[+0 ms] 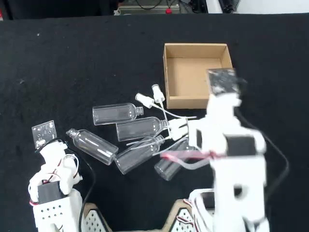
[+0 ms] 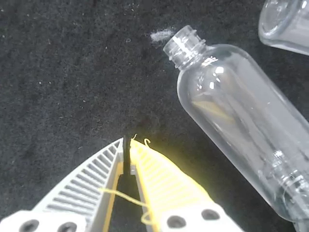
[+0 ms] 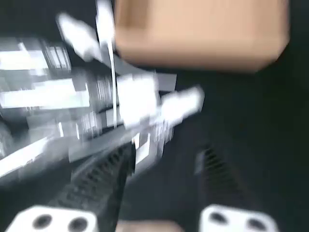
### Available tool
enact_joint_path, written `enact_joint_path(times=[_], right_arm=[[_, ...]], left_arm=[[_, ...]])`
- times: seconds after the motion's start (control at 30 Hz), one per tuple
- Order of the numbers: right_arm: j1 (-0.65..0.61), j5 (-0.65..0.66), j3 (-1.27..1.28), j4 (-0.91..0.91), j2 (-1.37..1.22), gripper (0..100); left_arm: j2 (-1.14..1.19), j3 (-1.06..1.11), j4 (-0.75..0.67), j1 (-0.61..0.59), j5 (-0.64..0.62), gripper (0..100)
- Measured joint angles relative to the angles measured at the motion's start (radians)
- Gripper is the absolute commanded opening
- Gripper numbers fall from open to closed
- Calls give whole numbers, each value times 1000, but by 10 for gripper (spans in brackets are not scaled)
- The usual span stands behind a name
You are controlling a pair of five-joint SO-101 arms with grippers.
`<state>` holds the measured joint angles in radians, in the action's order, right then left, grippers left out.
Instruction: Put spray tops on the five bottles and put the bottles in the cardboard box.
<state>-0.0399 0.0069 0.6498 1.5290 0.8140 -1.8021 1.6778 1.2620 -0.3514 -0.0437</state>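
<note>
Several clear bottles point(image 1: 130, 130) lie without tops in a loose heap on the black table, with white spray tops point(image 1: 149, 99) scattered between them and the open cardboard box point(image 1: 195, 75). My left gripper point(image 2: 126, 145) is shut with nothing in it, just short of the open neck of the leftmost bottle point(image 2: 231, 121), which also appears at the heap's left end point(image 1: 91, 145). My right gripper point(image 3: 166, 152) is open above the table, facing two spray tops point(image 3: 145, 104) and the box point(image 3: 198, 31) beyond. The right arm point(image 1: 231, 145) stands over the heap's right end.
The left arm point(image 1: 53, 179) sits at the front left corner. A second bottle point(image 2: 285, 24) lies just beyond the near one. Bare black cloth spreads to the left and behind the box. The box holds nothing.
</note>
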Motion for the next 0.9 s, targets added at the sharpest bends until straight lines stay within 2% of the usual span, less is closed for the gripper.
enact_joint_path(times=[0.2,0.37,0.57,0.73,0.9], right_arm=[[-5,-5,0,57,-292,329],[-103,-23,2,48,-362,329],[-244,-198,69,-100,-362,329],[-261,-285,199,-244,-362,329],[-261,-301,299,-364,-362,329]], left_arm=[[0,0,0,0,0,30],[0,0,0,0,0,30],[0,0,0,0,0,30],[0,0,0,0,0,30],[0,0,0,0,0,30]])
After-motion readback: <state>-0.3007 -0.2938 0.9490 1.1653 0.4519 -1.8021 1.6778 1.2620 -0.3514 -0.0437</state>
